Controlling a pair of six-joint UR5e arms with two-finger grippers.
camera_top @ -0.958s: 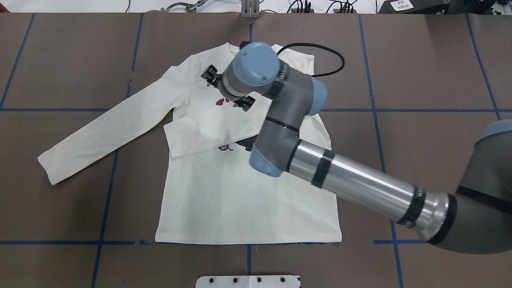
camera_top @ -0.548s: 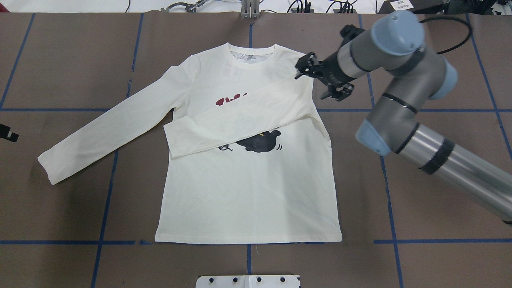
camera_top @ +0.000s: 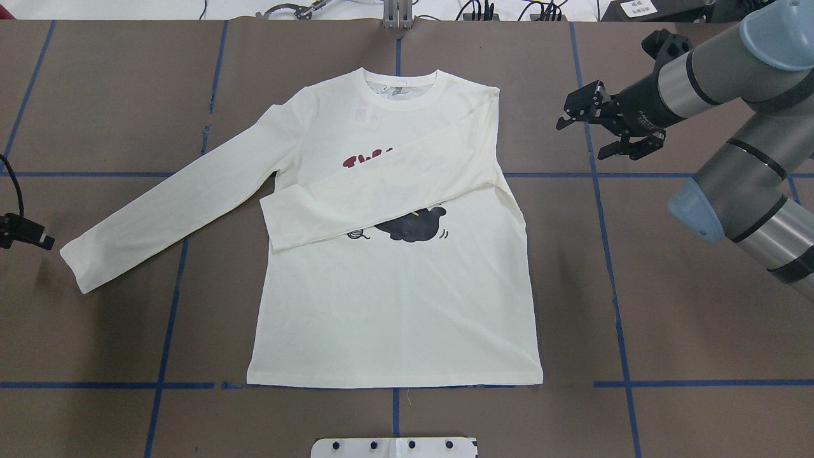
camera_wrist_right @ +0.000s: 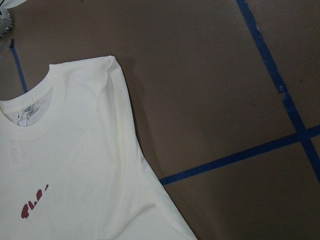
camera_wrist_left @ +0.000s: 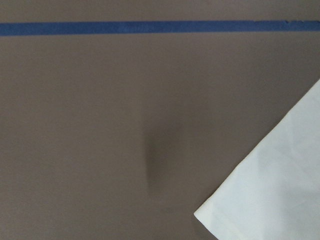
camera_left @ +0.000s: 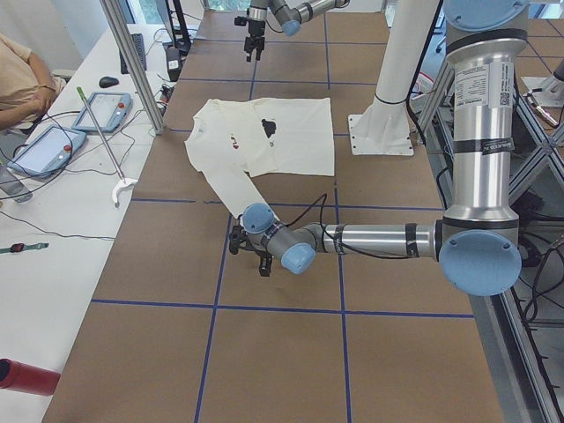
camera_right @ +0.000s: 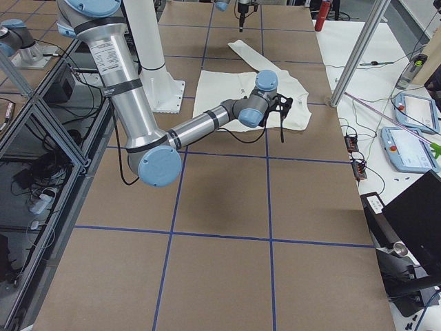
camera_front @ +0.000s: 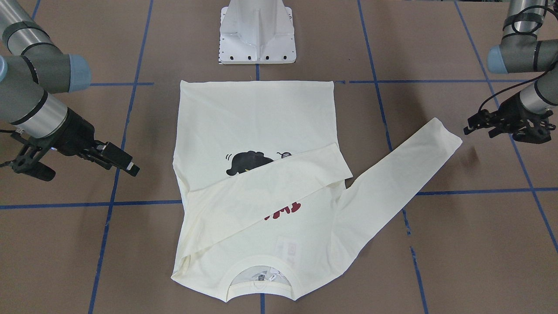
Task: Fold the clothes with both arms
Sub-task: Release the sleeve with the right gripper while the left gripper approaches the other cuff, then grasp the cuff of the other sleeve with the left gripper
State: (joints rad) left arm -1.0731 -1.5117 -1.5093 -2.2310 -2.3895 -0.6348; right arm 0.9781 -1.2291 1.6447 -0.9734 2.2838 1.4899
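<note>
Front-facing view: one cream T-shirt (camera_front: 257, 113) lies flat and print up in the middle of the counter (camera_front: 436, 244), its hem toward the single white pedestal base (camera_front: 257, 35). Its folded sleeve (camera_front: 266, 192) crosses the chest and covers part of the cat print and the red lettering. Its outstretched sleeve (camera_front: 401, 174) runs over bare counter toward the robot's left. There are two arms, one at each side. The right tool (camera_front: 85, 168) hangs beside the shirt's edge, fingers wide apart and empty. The left tool (camera_front: 479, 127) hovers just beyond the outstretched cuff; its fingers look apart and hold nothing.

Overhead view: bare brown counter borders the shirt on all four sides. The right tool is well apart from the shoulder.

Side views: the shirt lies between the two tools, and two tablets (camera_left: 106, 110) rest on a white side table.

Left wrist view: one cuff corner (camera_wrist_left: 270, 190) and one blue tape line (camera_wrist_left: 150, 27).

Right wrist view: one shoulder, the neckline and a fragment of red lettering.
</note>
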